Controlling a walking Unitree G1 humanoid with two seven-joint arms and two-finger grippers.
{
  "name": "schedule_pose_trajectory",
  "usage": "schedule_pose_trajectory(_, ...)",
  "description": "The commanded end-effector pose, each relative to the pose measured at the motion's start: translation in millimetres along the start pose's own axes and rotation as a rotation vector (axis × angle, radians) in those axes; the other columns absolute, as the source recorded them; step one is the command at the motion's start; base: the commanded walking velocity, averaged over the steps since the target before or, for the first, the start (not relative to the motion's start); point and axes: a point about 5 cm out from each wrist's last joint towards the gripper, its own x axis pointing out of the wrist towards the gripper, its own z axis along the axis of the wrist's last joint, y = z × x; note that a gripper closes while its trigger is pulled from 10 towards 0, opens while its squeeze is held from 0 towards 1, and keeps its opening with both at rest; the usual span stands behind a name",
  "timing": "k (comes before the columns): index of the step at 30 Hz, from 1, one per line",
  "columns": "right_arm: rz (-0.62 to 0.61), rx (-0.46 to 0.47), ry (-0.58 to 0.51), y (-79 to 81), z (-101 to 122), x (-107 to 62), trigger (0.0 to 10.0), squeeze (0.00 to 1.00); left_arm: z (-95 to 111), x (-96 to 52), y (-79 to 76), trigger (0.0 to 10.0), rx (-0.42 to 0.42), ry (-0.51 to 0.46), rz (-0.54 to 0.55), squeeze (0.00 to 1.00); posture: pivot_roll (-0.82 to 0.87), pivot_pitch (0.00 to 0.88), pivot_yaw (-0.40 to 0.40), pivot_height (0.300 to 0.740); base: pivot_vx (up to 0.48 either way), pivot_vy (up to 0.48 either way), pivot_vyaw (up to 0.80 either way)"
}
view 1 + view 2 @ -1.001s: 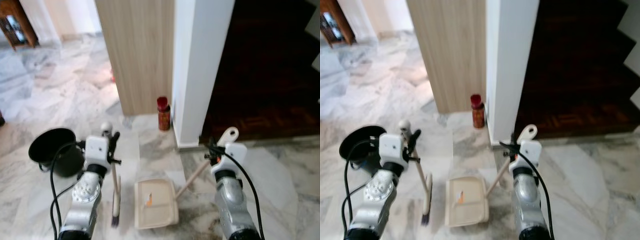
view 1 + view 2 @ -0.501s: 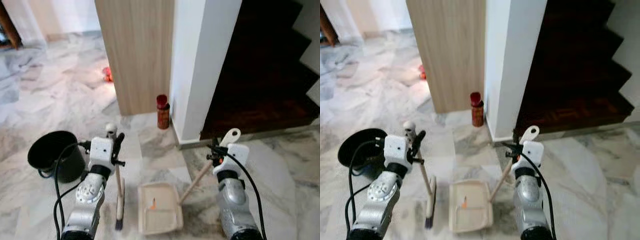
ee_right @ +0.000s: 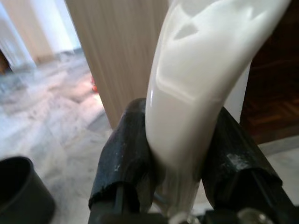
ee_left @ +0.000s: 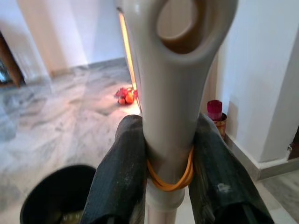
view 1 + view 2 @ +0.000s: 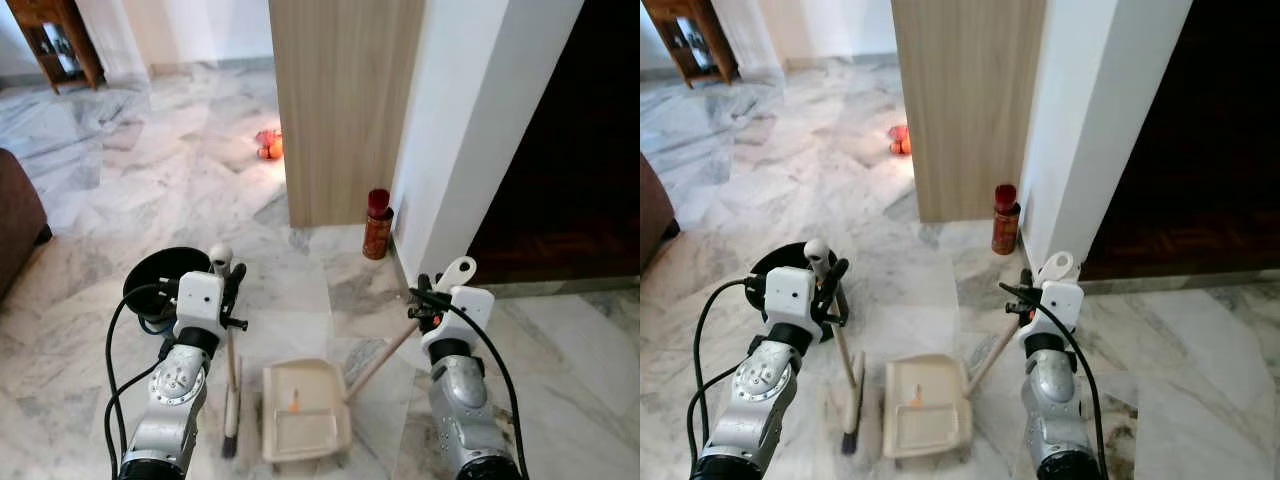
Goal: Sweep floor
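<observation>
My left gripper (image 5: pixel 230 288) is shut on the upper handle of a small cream broom (image 5: pixel 231 400), which stands nearly upright with its dark bristles on the marble floor. In the left wrist view both black fingers (image 4: pixel 122 173) clamp the broom handle (image 4: pixel 169 98) just above an orange rubber band. My right gripper (image 5: pixel 432 303) is shut on the long handle of a cream dustpan (image 5: pixel 302 422). The pan lies flat on the floor between my arms, with a small orange scrap (image 5: pixel 293 405) inside it. The dustpan handle (image 3: pixel 201 84) sits tight between the right fingers.
A black bucket (image 5: pixel 158 286) stands on the floor behind my left arm. A red canister (image 5: pixel 377 222) sits at the foot of a wooden panel (image 5: pixel 340 100) and white pillar (image 5: pixel 480 130). Orange-red bits (image 5: pixel 268 146) lie farther off. Dark stairs (image 5: pixel 580 200) are right, a brown sofa (image 5: pixel 15 230) left.
The whole picture has shifted, so the camera has turned left and now takes in the sofa edge and more open floor. Both grippers keep their holds on broom and dustpan.
</observation>
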Motion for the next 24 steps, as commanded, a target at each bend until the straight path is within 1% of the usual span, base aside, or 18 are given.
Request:
schedule_pose_trajectory(1,0.016,0.004,-0.045,7.2,9.9,5.0,10.0,0.0,7.9,1.4,7.7,10.0,0.008,-0.037,0.019,0.0,0.14,0.027,0.015,0.74,0.0,0.3,0.0)
schedule_pose_trajectory(11,0.02,0.011,-0.048,7.3,10.1,4.6,10.0,0.0,8.0,0.7,6.5,10.0,0.008,-0.037,0.016,0.0,0.14,0.023,0.015,0.74,0.0,0.301,0.0)
schedule_pose_trajectory(24,0.023,0.01,-0.047,7.1,11.1,5.9,10.0,0.0,8.5,1.7,6.0,10.0,0.007,-0.036,0.021,0.0,0.14,0.043,0.01,0.74,0.0,0.301,0.0)
